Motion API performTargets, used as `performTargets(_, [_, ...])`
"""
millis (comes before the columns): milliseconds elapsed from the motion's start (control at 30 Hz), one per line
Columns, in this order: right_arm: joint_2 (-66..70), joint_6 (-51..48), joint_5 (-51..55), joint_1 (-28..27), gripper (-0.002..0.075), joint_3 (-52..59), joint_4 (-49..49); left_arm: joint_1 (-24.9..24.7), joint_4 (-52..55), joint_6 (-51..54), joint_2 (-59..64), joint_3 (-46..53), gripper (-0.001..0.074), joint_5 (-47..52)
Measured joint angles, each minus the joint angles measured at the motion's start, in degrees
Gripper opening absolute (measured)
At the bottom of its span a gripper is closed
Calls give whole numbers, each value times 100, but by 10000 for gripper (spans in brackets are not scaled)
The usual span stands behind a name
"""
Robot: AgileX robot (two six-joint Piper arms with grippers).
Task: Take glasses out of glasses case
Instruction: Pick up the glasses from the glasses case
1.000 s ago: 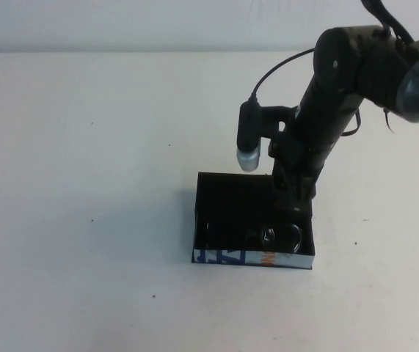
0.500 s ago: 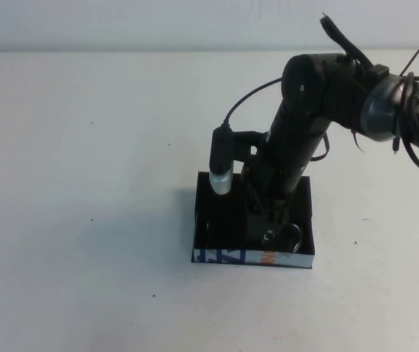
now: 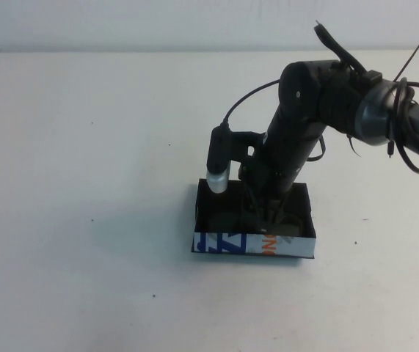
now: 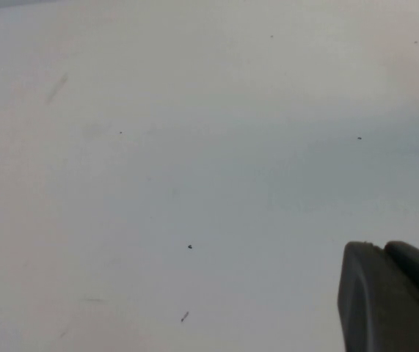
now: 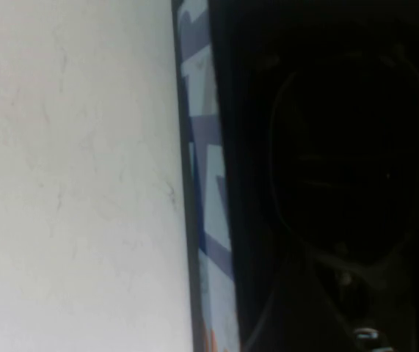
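High view — right gripper (image 3: 266, 218) inside glasses case (image 3: 254, 246).

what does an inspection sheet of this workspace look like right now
surface: white table with a few small dark specks
glasses case: black shallow box, open side up, white printed panel facing the high camera
glasses: lying inside the case, a dark lens outline shows in the right wrist view; hard to make out from above
clutter: nothing seen
right tool: reaching down into the case over the glasses; a grip cannot be confirmed
left tool: only a dark tip shows in its wrist view, over bare table, away from the case
cables: black cable looping from the right arm to its wrist camera
surroundings: pale wall behind the table's far edge
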Motion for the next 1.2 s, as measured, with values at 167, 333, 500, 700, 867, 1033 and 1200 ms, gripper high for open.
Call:
performTargets(167, [0,0,-12,0,359,0,0,0,0,0,0,0,-4,0])
performTargets(333, [-49,23,62,0,359,11,0,0,0,0,0,0,-4,0])
performTargets(500, [-122,34,296,12,359,59,25,0,0,0,0,0,-5,0])
performTargets(700, [-170,34,345,12,359,59,62,0,0,0,0,0,-5,0])
performTargets(867, [-170,140,345,86,359,59,-77,0,0,0,0,0,-4,0])
performTargets(1033, [-170,379,347,171,359,59,-280,0,0,0,0,0,-4,0])
performTargets(1200, [-170,586,347,174,359,144,-464,0,0,0,0,0,-4,0])
